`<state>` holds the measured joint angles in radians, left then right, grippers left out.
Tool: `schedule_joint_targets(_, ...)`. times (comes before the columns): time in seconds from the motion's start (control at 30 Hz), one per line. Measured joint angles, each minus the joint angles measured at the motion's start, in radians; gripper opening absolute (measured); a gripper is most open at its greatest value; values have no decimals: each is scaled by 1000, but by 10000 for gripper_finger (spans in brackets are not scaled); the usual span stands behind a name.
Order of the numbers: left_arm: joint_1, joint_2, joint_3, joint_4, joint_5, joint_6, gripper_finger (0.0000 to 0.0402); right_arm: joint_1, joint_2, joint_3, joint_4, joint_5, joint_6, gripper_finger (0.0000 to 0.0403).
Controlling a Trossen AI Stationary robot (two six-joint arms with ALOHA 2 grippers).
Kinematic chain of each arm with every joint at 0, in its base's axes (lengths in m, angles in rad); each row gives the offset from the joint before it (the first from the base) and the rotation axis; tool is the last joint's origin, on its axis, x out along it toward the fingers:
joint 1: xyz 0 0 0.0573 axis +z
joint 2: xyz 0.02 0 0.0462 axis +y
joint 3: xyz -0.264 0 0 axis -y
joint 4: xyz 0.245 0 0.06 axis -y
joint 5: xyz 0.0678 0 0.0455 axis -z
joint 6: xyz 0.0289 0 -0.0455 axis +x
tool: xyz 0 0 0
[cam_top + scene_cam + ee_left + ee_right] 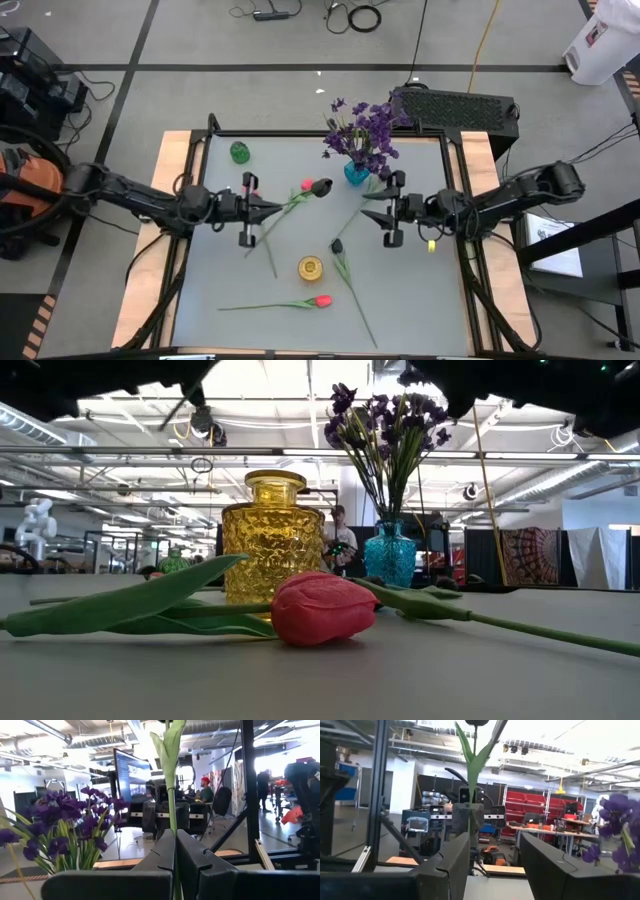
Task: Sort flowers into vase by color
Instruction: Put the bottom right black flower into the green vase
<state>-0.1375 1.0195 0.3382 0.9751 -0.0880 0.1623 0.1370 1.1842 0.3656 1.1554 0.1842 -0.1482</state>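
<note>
My left gripper (278,208) is shut on the green stem (172,805) of a near-black tulip, whose bud (322,187) stands above the table's middle. My right gripper (372,208) faces it from the right, open and touching nothing. A red-pink bud (307,185) shows next to the dark one. Another red-pink tulip (320,300) lies flat near the front edge. A second near-black tulip (337,245) lies beside the yellow vase (310,267). Purple blooms (362,128) stand in the blue vase (356,173). A green vase (239,152) stands far left. My left gripper pinches the near-black tulip's stem (173,822) between its two shut fingers, below the long leaf (169,745). The fingers come in level from the table's left and lie across the stem. The flower stands roughly upright in the hold, bud at the top (477,721).
The yellow vase (273,535) stands in the middle front, with the lying red-pink tulip (320,608) before it. A black box (455,108) sits beyond the far right corner. The table's wooden frame (170,200) borders the grey surface. People show in the room behind.
</note>
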Motion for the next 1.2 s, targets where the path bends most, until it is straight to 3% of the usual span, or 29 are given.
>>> schedule_joint_targets(0.27, 51, 173, 5, 204, 73, -50, 8, -14, 104, 87, 16, -7, 30, 164)
schedule_joint_targets(0.83, 60, 348, 126, 214, 120, -75, 9, -13, 344, 281, 14, -7, 58, 164)
schedule_joint_targets(1.2, 59, 395, 161, 216, 147, -78, 9, -11, 350, 332, 17, -58, 68, 164)
